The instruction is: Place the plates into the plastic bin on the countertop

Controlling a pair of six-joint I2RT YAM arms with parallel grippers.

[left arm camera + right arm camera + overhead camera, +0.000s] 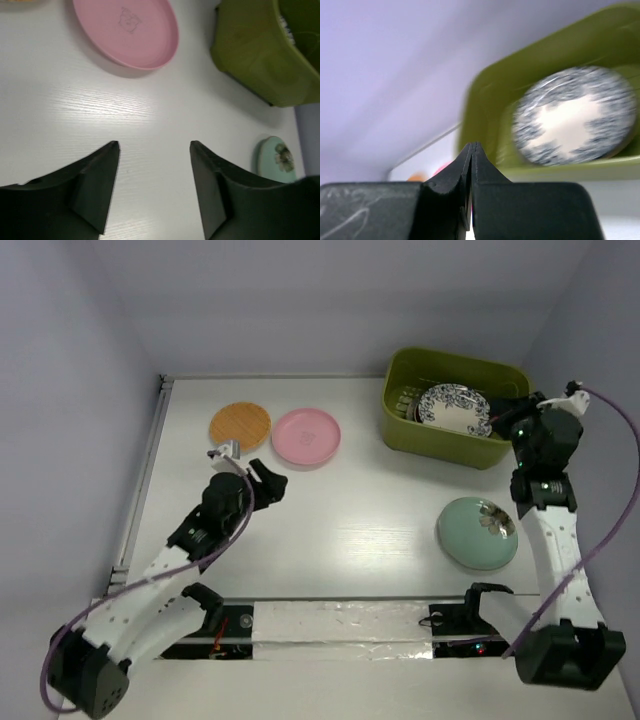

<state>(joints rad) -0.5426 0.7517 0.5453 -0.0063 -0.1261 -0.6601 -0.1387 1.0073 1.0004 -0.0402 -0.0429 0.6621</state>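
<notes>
Well apart — pink plate (306,436), rim of plastic bin (440,444); countertop (360,510) between.

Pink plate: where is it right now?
Top view, left of centre: the pink plate lies on the countertop beside the wood-tan plate, just beyond the left gripper.

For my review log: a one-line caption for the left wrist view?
Open left pincer over the white countertop, round pink plate ahead, olive-green plastic bin to its right.

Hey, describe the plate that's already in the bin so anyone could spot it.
Look to the far right corner for the olive-green bin. A plate leans inside it, the only one with a white centre and a dark patterned rim.
</notes>
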